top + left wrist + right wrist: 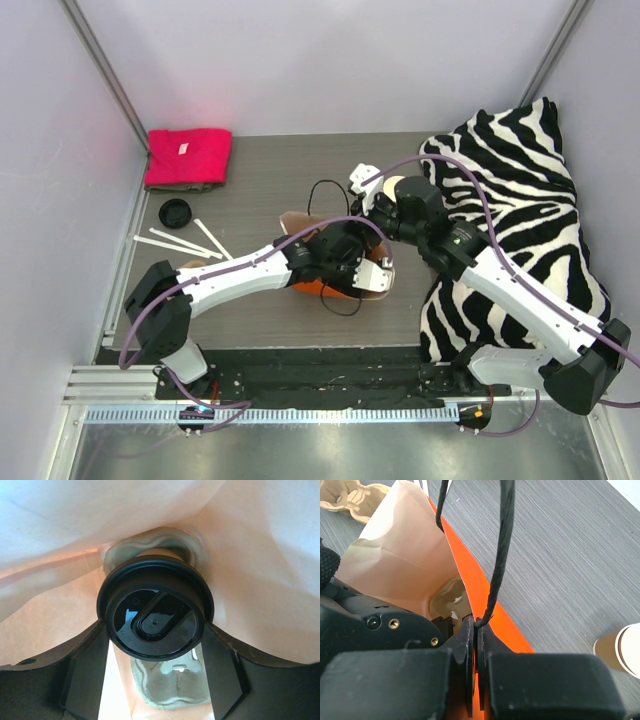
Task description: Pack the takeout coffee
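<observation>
Inside bag (395, 565): takeout coffee (155, 615) and tray (170, 685); loose lid (175, 212) left of bag.

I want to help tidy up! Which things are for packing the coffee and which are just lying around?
For the job: lidded coffee cup, orange bag, cardboard tray under the cup.
Just lying about: pink towel, spare black lid, white sticks, zebra cloth, unlidded cup.

White-shelled arms (235, 275), black left pincer (155, 632), purple cables (452, 157), brass screws (393, 624)
</observation>
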